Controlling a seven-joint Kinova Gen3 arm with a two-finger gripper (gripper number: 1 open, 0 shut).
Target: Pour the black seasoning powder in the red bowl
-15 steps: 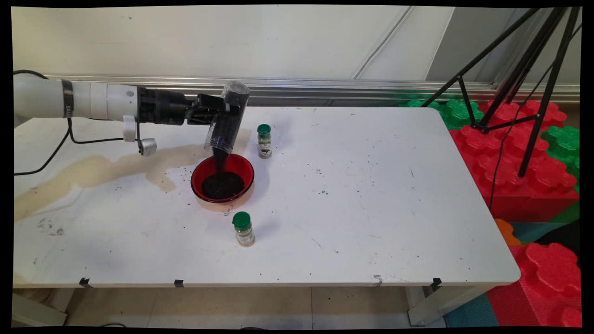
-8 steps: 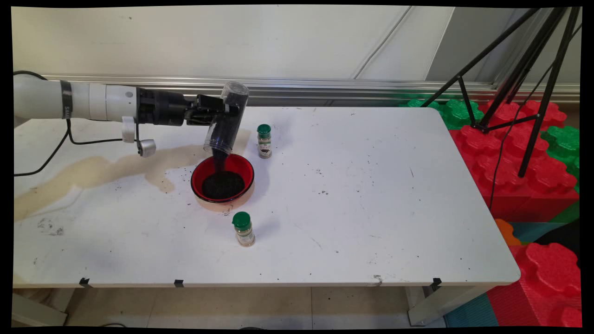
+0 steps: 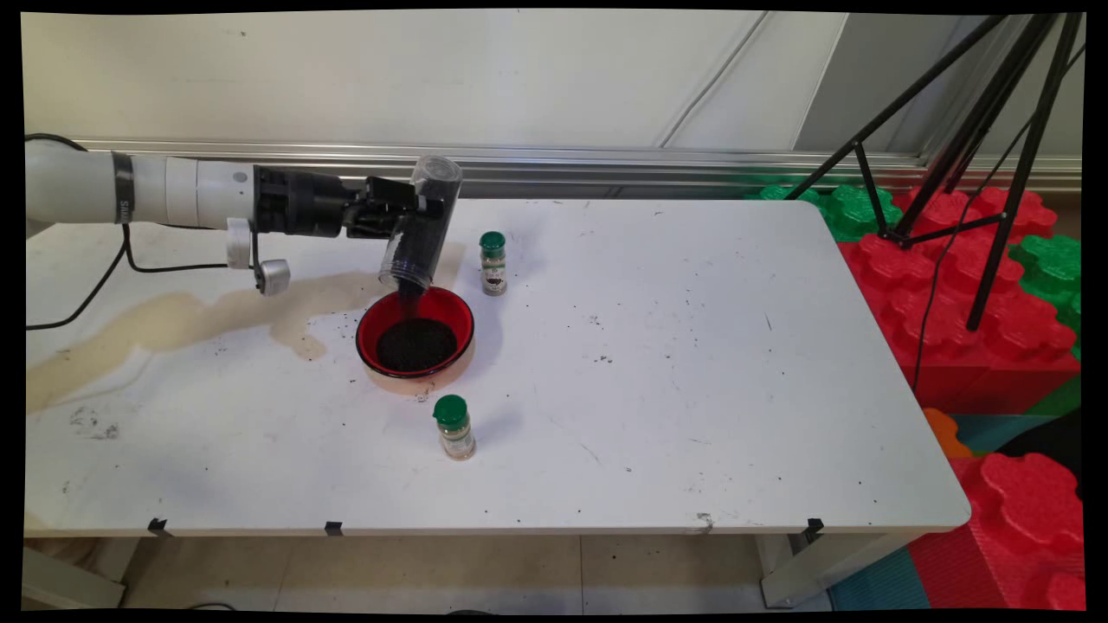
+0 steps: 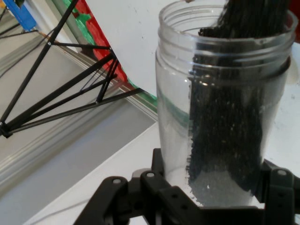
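Near spice jar (image 3: 454,427): green cap, upright, just in front of the bowl.
Red bowl (image 3: 374,324): holds dark granules (image 3: 415,344); stray grains lie around it on the table (image 3: 692,346).
Clear jar (image 3: 421,227): tilted mouth-down over the bowl's far rim, granules streaming out. Gripper (image 3: 414,212) clamped around its body.
Far spice jar (image 3: 492,262): upright, just right of the clear jar.
Risk: the mouth sits near the rim, so the stream could overshoot onto the table; the bowl could overfill.
Obscured: fingertips behind the clear jar; spice labels unreadable; tripod (image 3: 952,112) cut off.
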